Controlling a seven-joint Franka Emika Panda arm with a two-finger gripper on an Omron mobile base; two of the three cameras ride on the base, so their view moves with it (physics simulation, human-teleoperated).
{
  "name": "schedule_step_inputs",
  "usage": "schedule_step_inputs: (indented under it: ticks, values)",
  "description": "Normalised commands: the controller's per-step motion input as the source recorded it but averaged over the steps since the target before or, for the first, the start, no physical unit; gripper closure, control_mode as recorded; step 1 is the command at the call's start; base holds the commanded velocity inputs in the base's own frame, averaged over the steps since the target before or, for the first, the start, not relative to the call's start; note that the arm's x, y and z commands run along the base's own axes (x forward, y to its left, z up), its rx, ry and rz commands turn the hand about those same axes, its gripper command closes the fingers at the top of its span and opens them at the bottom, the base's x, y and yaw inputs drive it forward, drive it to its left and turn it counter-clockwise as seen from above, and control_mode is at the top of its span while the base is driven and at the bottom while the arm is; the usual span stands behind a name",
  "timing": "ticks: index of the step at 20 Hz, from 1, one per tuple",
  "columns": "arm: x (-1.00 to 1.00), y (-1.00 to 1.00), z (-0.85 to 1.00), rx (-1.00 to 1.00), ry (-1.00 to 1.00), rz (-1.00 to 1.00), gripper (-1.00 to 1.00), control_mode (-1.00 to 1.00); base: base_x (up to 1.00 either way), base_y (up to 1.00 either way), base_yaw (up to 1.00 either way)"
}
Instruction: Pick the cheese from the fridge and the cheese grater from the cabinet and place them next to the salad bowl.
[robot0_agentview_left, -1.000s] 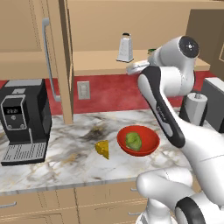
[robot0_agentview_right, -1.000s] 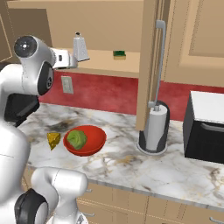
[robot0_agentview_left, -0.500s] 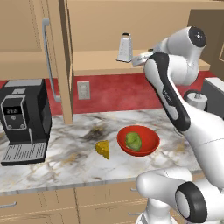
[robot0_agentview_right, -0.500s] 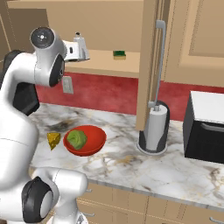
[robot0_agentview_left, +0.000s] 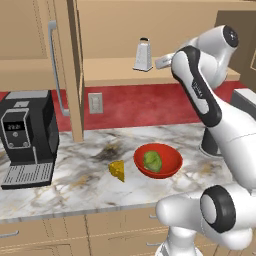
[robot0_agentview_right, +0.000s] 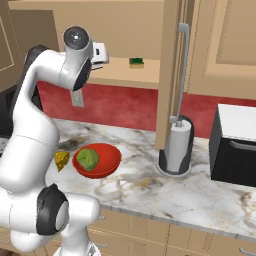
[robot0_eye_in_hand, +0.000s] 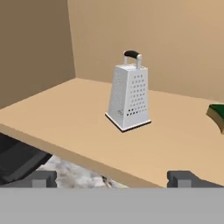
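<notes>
The small silvery tapered box grater with a dark top handle is shown upright on the tan wooden shelf of the open wall cabinet, well back from the front edge. It may be judged light, rigid and rather slick. A grip across the narrower upper body, just below the handle, would be the surest, since the perforated faces slope and could slip under a low squeeze. The two-finger gripper is held level before the shelf edge, fingers spread fully and nothing between them. A green-and-yellow sponge lies on the shelf to the right, apart from the grater. Nothing stands between gripper and grater. On the marble counter below, the yellow-orange cheese wedge rests just left of the glossy red salad bowl — its part apparently done.
</notes>
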Motion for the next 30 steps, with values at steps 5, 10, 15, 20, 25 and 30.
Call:
schedule_step_inputs:
  ticks: [5, 10, 15, 20, 25, 30]
  values:
    - [0.45, 0.0, 0.0, 0.02, 0.0, 0.15, -1.0, -1.0, 0.0, 0.0, 0.0]
    - [0.43, 0.0, 0.0, 0.0, 0.0, 0.14, -1.0, -1.0, 0.0, 0.0, 0.0]
    - [0.43, 0.01, 0.0, 0.0, 0.0, 0.04, -1.0, -1.0, 0.0, 0.0, 0.0]
    - [0.4, 0.04, 0.0, -0.04, 0.01, 0.0, -1.0, -1.0, 0.0, 0.0, 0.0]
    - [0.35, 0.08, 0.0, -0.02, 0.06, 0.0, -1.0, -1.0, 0.0, 0.0, 0.0]
    - [0.3, 0.02, 0.0, 0.0, 0.09, 0.0, -1.0, -1.0, 0.0, 0.0, 0.0]
